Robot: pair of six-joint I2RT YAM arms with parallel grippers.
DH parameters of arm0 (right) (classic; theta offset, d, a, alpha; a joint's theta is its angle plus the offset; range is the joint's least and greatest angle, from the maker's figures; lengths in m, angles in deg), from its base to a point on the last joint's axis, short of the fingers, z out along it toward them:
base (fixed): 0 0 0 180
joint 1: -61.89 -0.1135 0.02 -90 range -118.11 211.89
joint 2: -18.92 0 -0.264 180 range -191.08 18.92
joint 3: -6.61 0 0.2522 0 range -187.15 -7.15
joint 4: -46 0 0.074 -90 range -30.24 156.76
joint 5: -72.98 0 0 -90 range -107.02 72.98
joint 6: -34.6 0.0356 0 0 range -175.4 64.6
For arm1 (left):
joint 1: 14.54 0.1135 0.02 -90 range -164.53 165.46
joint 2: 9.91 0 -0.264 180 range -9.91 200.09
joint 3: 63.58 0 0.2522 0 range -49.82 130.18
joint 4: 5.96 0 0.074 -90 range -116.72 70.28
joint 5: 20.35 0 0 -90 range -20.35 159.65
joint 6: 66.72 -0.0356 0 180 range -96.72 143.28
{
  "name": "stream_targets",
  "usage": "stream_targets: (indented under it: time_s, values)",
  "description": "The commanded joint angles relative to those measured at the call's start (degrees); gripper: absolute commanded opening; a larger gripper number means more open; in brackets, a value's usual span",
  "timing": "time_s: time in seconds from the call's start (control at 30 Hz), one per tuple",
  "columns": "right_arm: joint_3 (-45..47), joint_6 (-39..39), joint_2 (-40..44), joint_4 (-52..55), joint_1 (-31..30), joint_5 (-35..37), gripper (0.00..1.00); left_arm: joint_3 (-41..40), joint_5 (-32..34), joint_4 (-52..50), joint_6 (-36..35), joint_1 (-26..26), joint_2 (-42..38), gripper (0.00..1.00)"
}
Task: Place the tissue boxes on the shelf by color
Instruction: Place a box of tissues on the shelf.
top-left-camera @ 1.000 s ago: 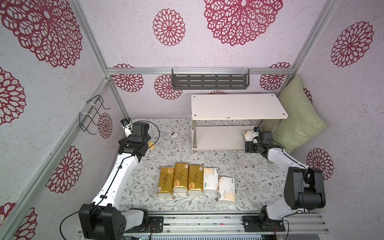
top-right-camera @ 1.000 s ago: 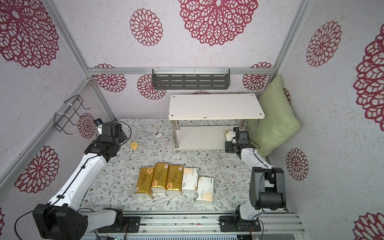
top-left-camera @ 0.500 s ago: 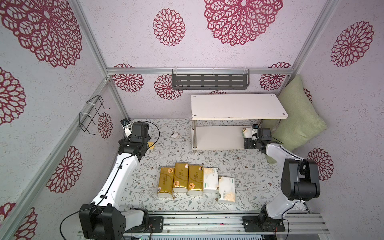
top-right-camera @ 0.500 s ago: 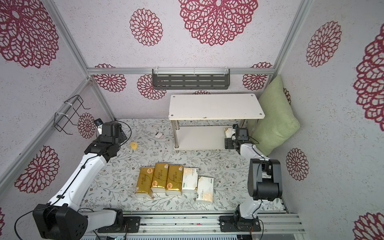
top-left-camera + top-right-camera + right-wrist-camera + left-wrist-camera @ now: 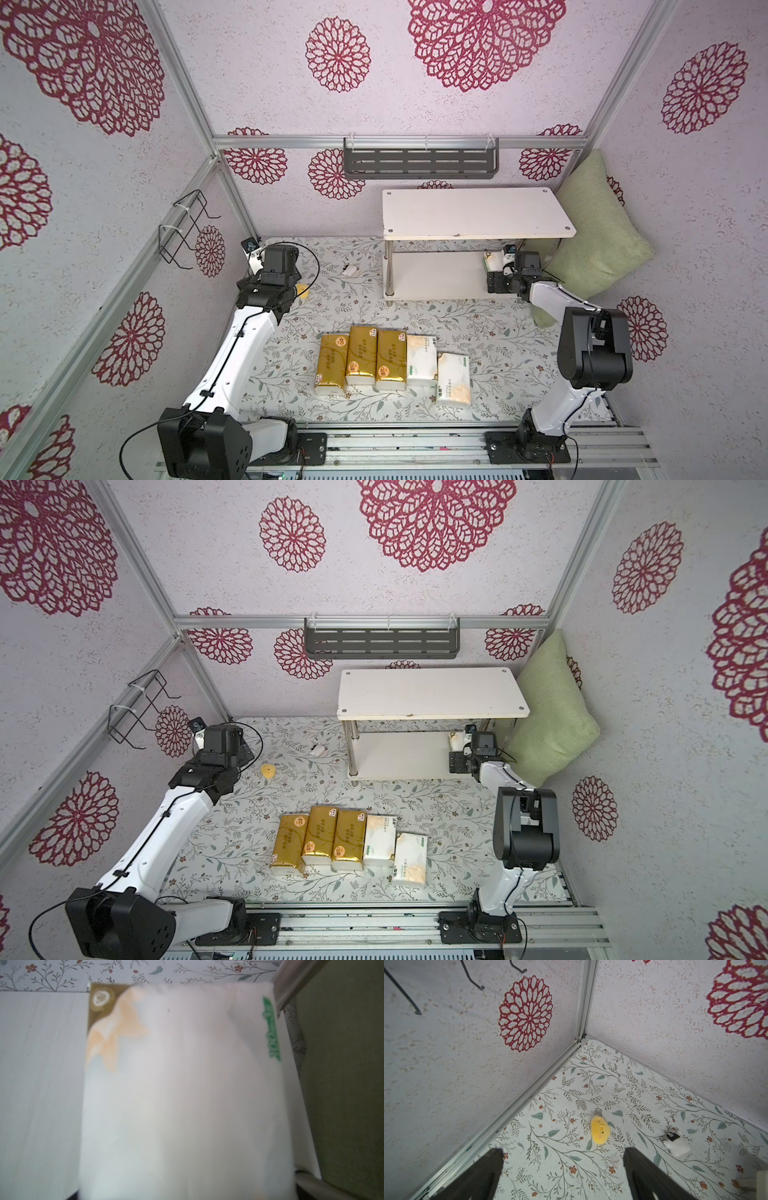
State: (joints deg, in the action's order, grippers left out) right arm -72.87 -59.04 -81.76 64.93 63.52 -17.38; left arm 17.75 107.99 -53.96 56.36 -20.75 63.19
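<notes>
Well, the right gripper (image 5: pixel 500 272) was stretched out to the shelf (image 5: pixel 478 212), low down under its top board. One white pack (image 5: pixel 491 261) with green and orange print was at the end of the lower board (image 5: pixel 436 274), on the side next to the green pillow (image 5: pixel 594 245). The gripper was right at that pack. In the right wrist view the pack filled most of the picture and looked blurry, with a chrome leg (image 5: pixel 295 982) beside its far corner. The fingers did not show there, so I could not tell if they were squeezing the pack or not.

The other five packs lay on the table (image 5: pixel 332 307), near the front, side by side in a row. Three gold packs (image 5: pixel 361 357) were touching each other. Two white packs (image 5: pixel 422 359) came next, on the right arm's side, and the last one sat a bit closer to the front.

The left gripper (image 5: pixel 563 1153) was well apart from all of them, near the back corner. Its two dark fingers (image 5: pixel 488 1169) were spread wide with nothing between them. A small yellow toy (image 5: pixel 600 1130) and a small white thing (image 5: pixel 676 1142) lay on the table just past it.
</notes>
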Motion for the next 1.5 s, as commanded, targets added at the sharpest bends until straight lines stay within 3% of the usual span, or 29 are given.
stream_targets:
  time_s: [0.0,0.93,1.47]
  values:
    - [-2.25,-1.15,-0.16,-1.62,0.66,-1.42,0.87,0.41,0.90,-0.54,0.38,-0.20,-0.60,0.97]
    - [-4.52,-0.32,-1.87,0.31,0.66,-2.88,0.99,0.01,0.88,-0.82,0.56,-0.20,-0.85,0.97]
    - [-4.60,0.27,1.12,0.55,0.66,-1.57,0.99,-0.59,0.51,-0.73,0.66,-0.20,-1.56,0.97]
